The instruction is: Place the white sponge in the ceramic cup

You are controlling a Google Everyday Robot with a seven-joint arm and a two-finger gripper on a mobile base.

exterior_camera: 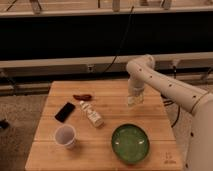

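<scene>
here the gripper (134, 100) hangs over the far right part of the wooden table (112, 95), clenched on the white sponge (133, 100). the ceramic cup (65, 136) stands well apart, down-left of the gripper near the front edge. between them lies a white bottle (92, 114). the green bowl (130, 143) sits in front of the gripper. a black phone (65, 111) and a red object (82, 97) lie further left.

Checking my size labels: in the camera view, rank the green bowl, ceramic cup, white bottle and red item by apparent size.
1. green bowl, largest.
2. ceramic cup and white bottle: too alike to rank.
3. red item, smallest, though farther back.
The gripper hangs behind the bowl, over the table.
</scene>
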